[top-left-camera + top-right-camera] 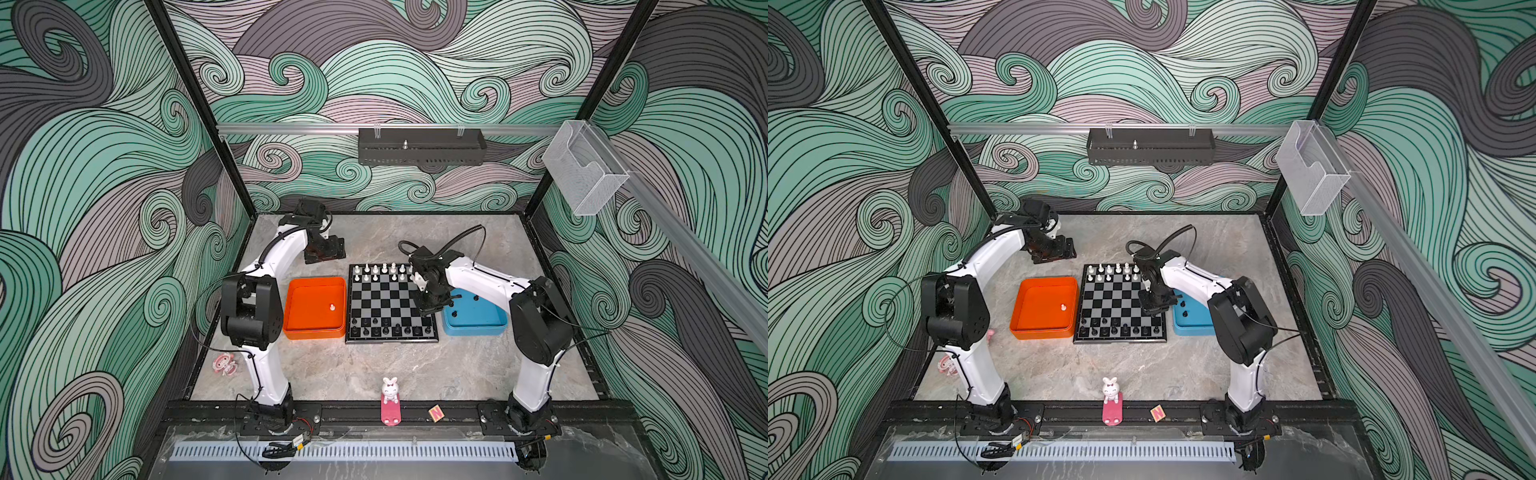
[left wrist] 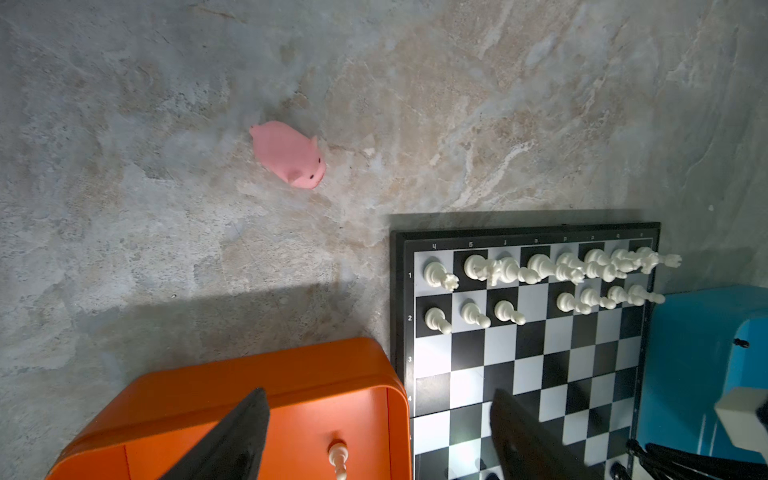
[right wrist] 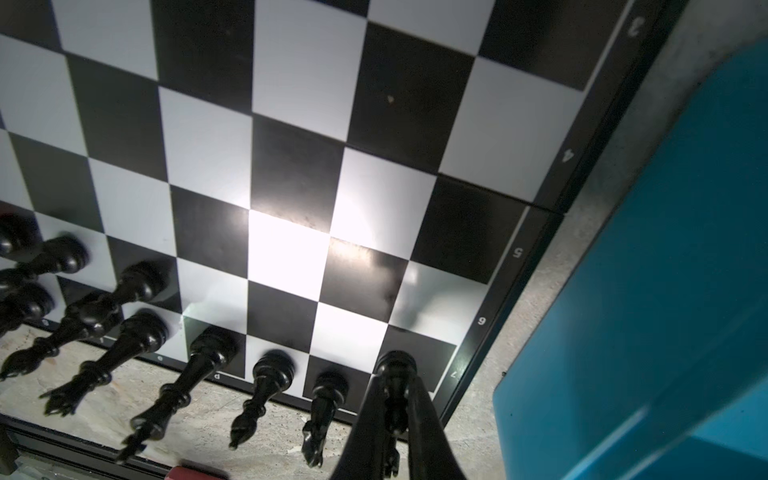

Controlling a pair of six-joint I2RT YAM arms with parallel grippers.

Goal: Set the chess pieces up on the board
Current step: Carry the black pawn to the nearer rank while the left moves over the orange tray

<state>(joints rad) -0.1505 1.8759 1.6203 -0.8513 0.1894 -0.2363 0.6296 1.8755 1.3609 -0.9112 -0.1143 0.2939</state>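
Note:
The board lies between an orange tray and a blue tray. White chess pieces fill most of its two far rows, and black chess pieces stand along the near rows. My right gripper is shut on a black piece, whose base hangs over the board's right-hand edge square in the row marked 7. I cannot tell whether it touches. One white pawn lies in the orange tray. My left gripper is open and empty, above the far side of that tray.
Three black pieces lie in the blue tray. A pink pig toy sits on the table beyond the board. A white bunny on a pink stand, a letter block and a pink figurine lie near the front.

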